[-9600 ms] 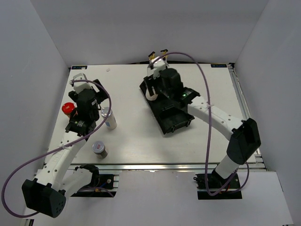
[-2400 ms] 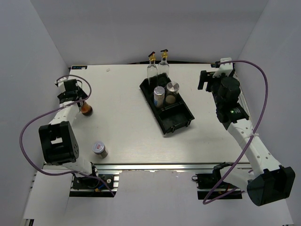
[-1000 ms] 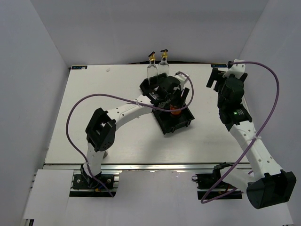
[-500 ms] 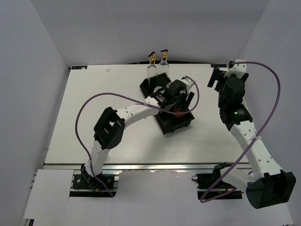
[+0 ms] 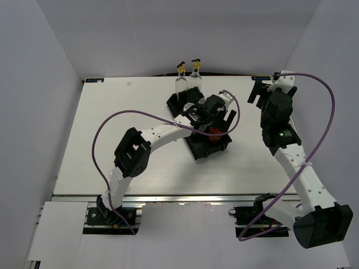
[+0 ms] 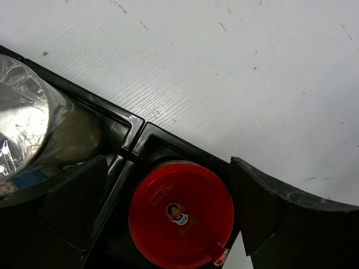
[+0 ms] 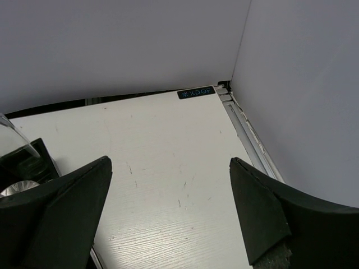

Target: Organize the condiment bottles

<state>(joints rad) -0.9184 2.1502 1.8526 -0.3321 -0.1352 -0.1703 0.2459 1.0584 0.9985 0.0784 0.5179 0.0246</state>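
Looking down from the left wrist, a red-capped jar, its lid round and glossy, sits in a compartment of the black plastic tray. Beside it is a silver-lidded shaker jar wrapped in crinkled clear film (one compartment over). The left fingers stand spread wide on either side of the red lid, gripping nothing, with that arm stretched across the white, wood-grained bench, while the right fingers also gape apart above the bench's far right corner.
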